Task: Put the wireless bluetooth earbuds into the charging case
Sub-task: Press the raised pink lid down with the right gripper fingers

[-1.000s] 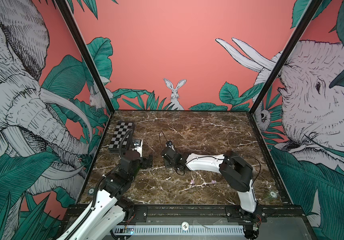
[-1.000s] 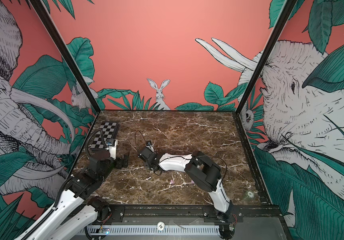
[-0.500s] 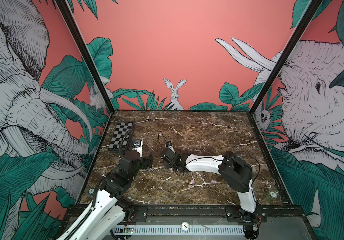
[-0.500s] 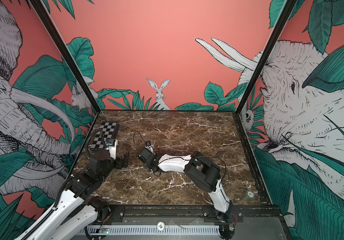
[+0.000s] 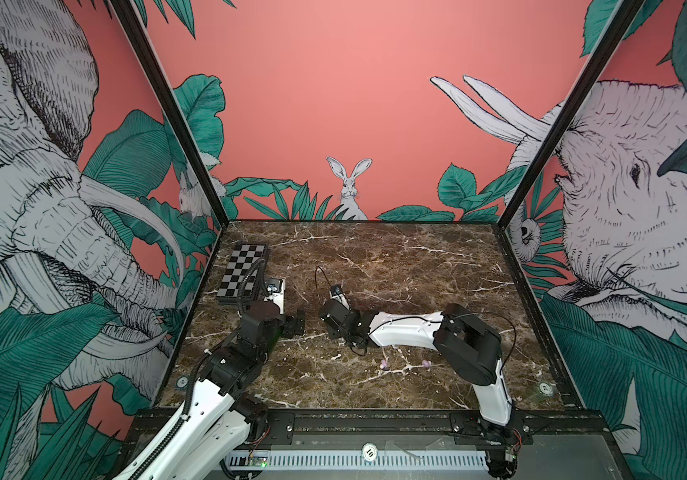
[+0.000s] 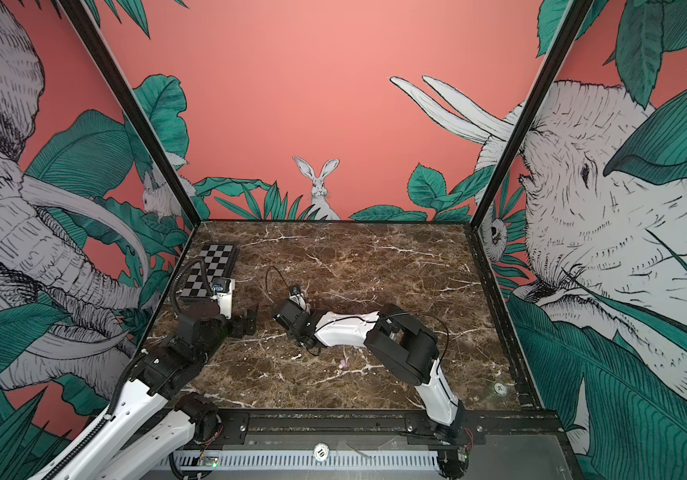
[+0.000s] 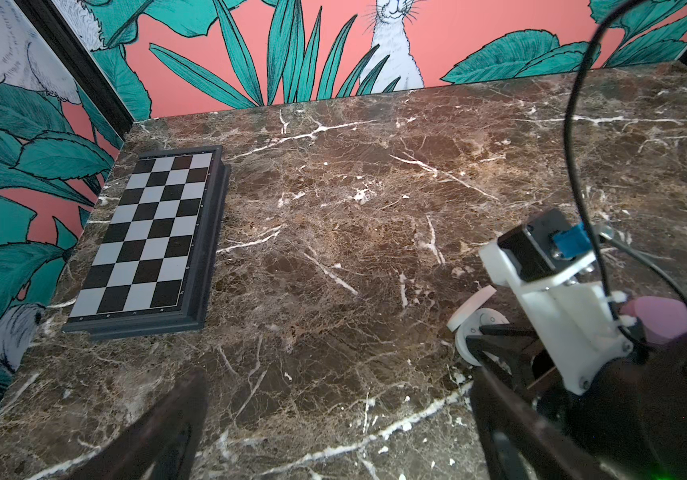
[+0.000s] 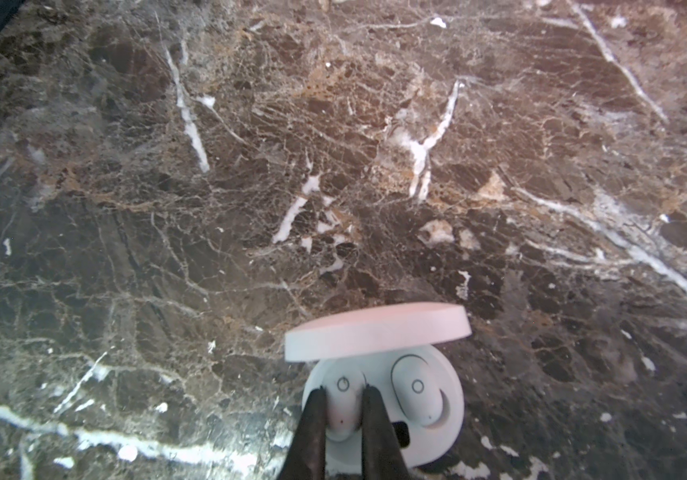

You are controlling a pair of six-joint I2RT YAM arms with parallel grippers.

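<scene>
Right wrist view first: my right gripper [image 8: 344, 399] is pinched tight on a white earbud [image 8: 342, 384], holding it at its socket in the white charging case [image 8: 437, 440]. I can't tell whether it is fully seated. The lid [image 8: 375, 332] stands open behind it, and the second white earbud [image 8: 416, 390] sits in the neighbouring socket. The case rests on the desk [image 8: 333, 166] near the middle. My left gripper [image 7: 337, 376] has its jaws spread wide with nothing between them, only bare marble, and it sits just beside the right gripper in both top views. From the left wrist I can see a lilac case [image 7: 661, 320] partly hidden behind the right arm's camera mount, close to the white one. A lilac earbud [image 5: 383, 364] and a second lilac earbud [image 5: 425, 364] lie loose on the desk, near the right arm's elbow. A chessboard [image 5: 242, 272] lies flat at the far left.
</scene>
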